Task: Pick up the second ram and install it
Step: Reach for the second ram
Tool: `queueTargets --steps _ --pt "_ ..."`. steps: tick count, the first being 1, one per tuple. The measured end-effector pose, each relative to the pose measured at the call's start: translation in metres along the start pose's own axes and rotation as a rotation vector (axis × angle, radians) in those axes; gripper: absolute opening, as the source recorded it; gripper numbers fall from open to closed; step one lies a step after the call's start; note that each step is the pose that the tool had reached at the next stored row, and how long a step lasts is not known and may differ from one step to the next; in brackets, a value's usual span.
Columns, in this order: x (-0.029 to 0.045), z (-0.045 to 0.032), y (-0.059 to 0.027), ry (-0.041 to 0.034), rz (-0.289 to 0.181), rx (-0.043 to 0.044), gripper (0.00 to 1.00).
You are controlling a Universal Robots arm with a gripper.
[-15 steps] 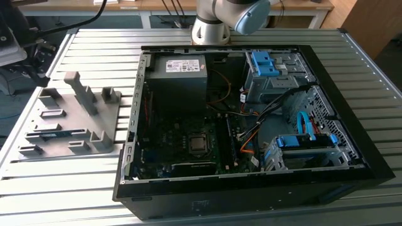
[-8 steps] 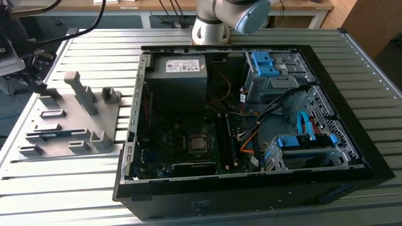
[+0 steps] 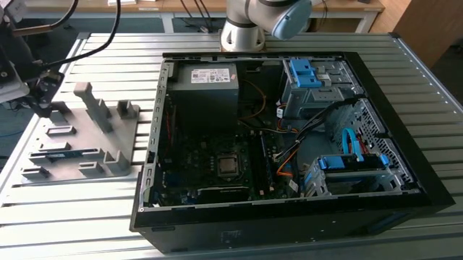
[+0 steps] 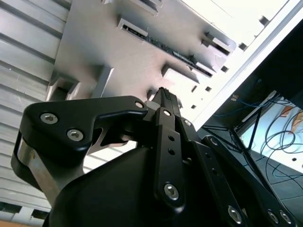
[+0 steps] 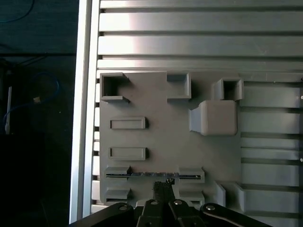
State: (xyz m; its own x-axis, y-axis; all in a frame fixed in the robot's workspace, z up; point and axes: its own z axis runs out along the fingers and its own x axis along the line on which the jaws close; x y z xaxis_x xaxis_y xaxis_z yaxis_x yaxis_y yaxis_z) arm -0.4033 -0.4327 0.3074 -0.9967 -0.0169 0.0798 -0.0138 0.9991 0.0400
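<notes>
You have the second ram (image 3: 64,154) standing on edge in the grey holder tray (image 3: 83,142). The tray lies on the slatted bench (image 3: 72,208) at the exterior view's left, just beside the open computer case (image 3: 289,230). In that view the stick is a thin, long, dark board with a blue-and-white strip along its face. It sits between 2 small end blocks toward the tray's near side.

In the first wrist view the second ram (image 5: 151,175) shows edge-on as a narrow dark line bridging those 2 blocks. In the second wrist view the second ram (image 4: 176,55) looks the same.

Your end effector (image 3: 45,105) hangs over the tray's far-left part, above the stick and not touching it. In the first wrist view the end effector (image 5: 163,187) has its fingers pressed together with nothing pinched between them. In the second wrist view the end effector (image 4: 165,97) points down at bare tray surface, with the stick a little beyond the tips.
</notes>
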Motion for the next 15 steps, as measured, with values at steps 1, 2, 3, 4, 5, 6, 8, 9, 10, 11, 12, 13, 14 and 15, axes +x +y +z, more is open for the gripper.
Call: queueTargets --steps 1,2,3,4,5,6,8,9,10,11,12,13,14,15 --pt "-0.0001 0.0018 -0.0016 0.0000 0.000 0.0000 0.10" --pt "-0.0003 0.0035 -0.0030 0.0000 -0.001 0.0000 0.10" --pt "-0.0005 0.0053 -0.0040 -0.0002 -0.001 -0.0001 0.10" --pt "-0.0006 0.0072 -0.0050 -0.0001 -0.001 0.0000 0.10" --pt "-0.0006 0.0089 -0.0059 0.0000 -0.002 0.0001 0.10" --pt "-0.0008 0.0107 -0.0068 0.0000 -0.002 0.0000 0.10" --pt "-0.0010 0.0141 -0.0086 0.0001 -0.002 0.0001 0.10" --pt "-0.0012 0.0161 -0.0095 0.0001 -0.002 0.0001 0.10" --pt "-0.0013 0.0178 -0.0103 0.0001 -0.003 0.0001 0.10" --pt "-0.0014 0.0196 -0.0111 0.0002 -0.003 0.0002 0.10" --pt "-0.0016 0.0213 -0.0118 0.0004 -0.003 0.0002 0.10" --pt "-0.0017 0.0231 -0.0125 0.0004 -0.003 0.0002 0.10" --pt "-0.0018 0.0249 -0.0132 0.0005 -0.003 0.0002 0.10" --pt "-0.0019 0.0266 -0.0139 0.0007 -0.003 0.0002 0.10"
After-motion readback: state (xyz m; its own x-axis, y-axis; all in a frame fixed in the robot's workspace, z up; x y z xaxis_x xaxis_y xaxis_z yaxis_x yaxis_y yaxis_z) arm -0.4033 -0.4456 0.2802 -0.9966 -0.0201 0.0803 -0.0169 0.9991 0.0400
